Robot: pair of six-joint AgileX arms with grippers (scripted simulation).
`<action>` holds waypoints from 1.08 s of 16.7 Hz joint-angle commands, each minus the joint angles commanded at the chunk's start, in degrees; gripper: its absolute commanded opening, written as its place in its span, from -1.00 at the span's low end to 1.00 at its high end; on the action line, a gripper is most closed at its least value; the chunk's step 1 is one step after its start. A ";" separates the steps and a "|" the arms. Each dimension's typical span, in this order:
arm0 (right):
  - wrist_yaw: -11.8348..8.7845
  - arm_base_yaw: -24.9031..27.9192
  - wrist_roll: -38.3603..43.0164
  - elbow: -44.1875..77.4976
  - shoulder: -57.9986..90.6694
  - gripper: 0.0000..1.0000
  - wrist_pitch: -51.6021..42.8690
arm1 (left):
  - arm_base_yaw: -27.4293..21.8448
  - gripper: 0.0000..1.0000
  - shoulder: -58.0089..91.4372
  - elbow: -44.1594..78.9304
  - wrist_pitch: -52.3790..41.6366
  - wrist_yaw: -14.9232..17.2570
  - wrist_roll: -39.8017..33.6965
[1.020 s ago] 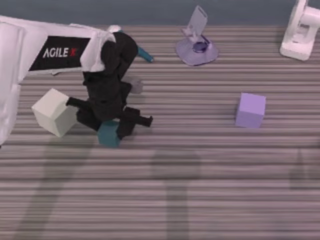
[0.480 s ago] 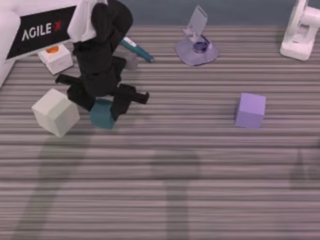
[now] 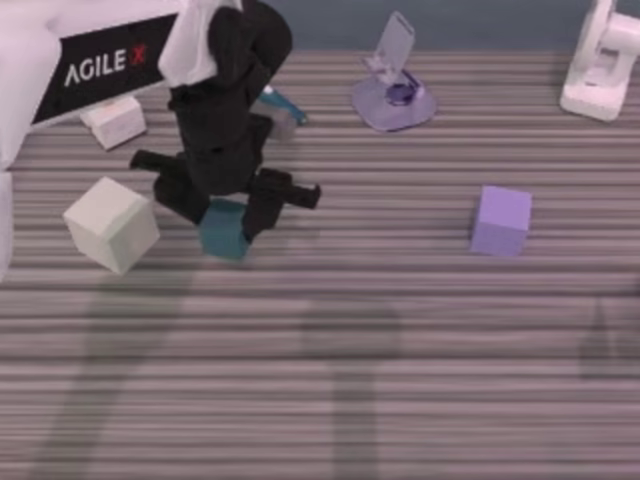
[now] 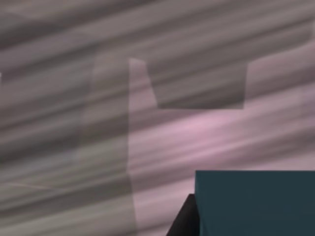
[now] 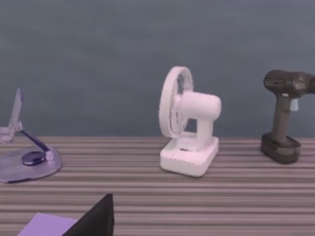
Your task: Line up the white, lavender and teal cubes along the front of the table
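Top view: teal cube (image 3: 225, 229), rigid, light and matte, is held by opposite flat faces in the closed jaws of the left gripper (image 3: 232, 212), just above the bench (image 3: 400, 350), right of the white cube (image 3: 111, 223).

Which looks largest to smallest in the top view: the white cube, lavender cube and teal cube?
1. white cube, at the table's left.
2. lavender cube, toward the right.
3. teal cube, though the left hand covers part of it and may hold it nearer the camera, so its rank is less sure.
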 joint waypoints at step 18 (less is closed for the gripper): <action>0.00 0.00 0.00 0.00 0.00 1.00 0.00 | -33.21 -1.00 1.81 7.89 -6.54 -1.29 -51.43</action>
